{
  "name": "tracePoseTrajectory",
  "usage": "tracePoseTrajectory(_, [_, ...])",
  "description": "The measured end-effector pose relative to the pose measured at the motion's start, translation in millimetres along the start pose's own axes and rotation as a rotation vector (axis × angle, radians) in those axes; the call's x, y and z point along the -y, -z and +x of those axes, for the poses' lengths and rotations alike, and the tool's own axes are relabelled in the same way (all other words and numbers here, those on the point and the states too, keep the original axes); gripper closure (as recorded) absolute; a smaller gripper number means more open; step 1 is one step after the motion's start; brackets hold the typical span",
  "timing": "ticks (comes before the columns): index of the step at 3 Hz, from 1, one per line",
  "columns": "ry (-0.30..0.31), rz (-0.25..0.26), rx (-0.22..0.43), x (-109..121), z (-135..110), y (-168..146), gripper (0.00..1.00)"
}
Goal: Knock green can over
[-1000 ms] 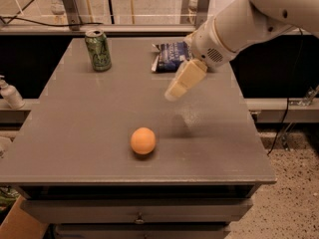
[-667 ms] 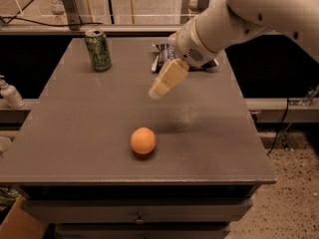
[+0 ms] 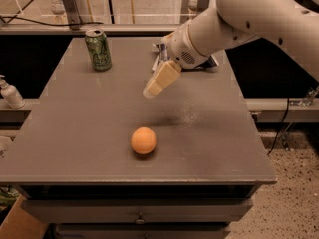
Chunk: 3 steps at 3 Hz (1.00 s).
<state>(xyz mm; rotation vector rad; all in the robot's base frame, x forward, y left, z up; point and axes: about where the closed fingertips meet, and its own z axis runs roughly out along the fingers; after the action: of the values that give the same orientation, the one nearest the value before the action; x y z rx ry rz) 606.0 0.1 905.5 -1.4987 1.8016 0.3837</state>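
Observation:
The green can (image 3: 98, 50) stands upright near the far left corner of the grey table (image 3: 89, 118). It is green with a pale mottled pattern and a silver top. My gripper (image 3: 153, 87) hangs above the middle of the table on the white arm, to the right of the can and nearer the camera, well apart from it. Its cream-coloured fingers (image 3: 160, 79) point down and to the left.
An orange ball (image 3: 143, 140) lies on the table's near half, below the gripper. A dark blue chip bag (image 3: 160, 54) lies at the far side, mostly hidden behind the arm. A white bottle (image 3: 10, 92) stands off the table's left edge.
The arm and gripper have moved left across the table, toward the can's side, and now cover most of the chip bag. The can and ball have not moved.

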Motion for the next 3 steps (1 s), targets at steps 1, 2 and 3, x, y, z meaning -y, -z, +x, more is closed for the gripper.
tracePoseTrajectory(1, [-0.004, 0.026, 0.056, 18, -5, -25, 0.0])
tracePoseTrajectory(2, [-0.025, 0.046, 0.125, 39, -10, -55, 0.0])
tracePoseTrajectory(3, [-0.046, 0.054, 0.201, 58, -21, -75, 0.0])
